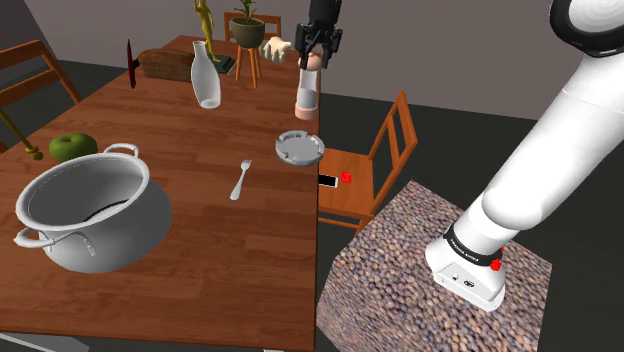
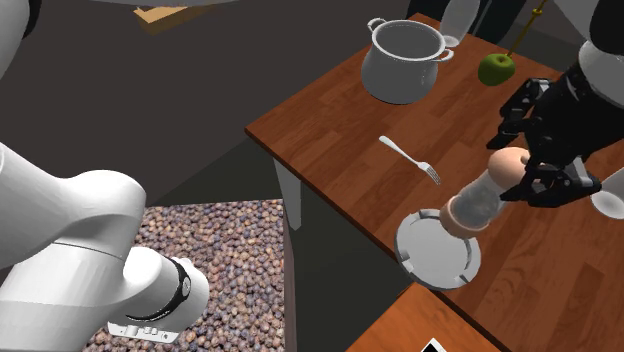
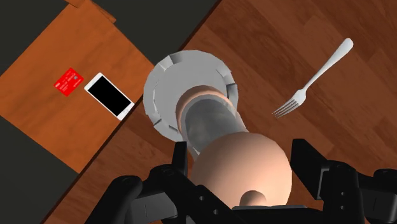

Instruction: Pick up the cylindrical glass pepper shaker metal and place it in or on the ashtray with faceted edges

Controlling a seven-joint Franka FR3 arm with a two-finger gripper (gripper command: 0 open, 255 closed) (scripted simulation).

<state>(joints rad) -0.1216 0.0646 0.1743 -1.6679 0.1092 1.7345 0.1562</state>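
Pepper shaker hangs from the pincer in the upper middle of the shoulder view, lifted clear of the table. In the wrist view the black fingers are closed on its rounded, pinkish cap, one on each side. The pincer is narrowed to the cap's width and holds only the shaker, whose clear body sticks out beyond the fingers.

The coming move turns on how the shaker's lower end stands to the ashtray. Its long axis runs away from the pincer, with the cap at the fingers and the base at the far end. In the wrist view that base overlaps the pale, faceted ashtray, covering the part of the dish nearest the fingers, not its middle. In the second exterior view the shaker leans, cap to the upper right and base to the lower left. There the base lies over the upper right of the ashtray's rim.

The shoulder view shows bare table between base and dish, so I judge the shaker to be raised above the ashtray, not resting in it. The carry looks nearly done. What remains is a small shift toward the dish's middle, then a descent along the axis. A base set down on the notched rim could tip. The fork lies well apart, toward the frame's middle.
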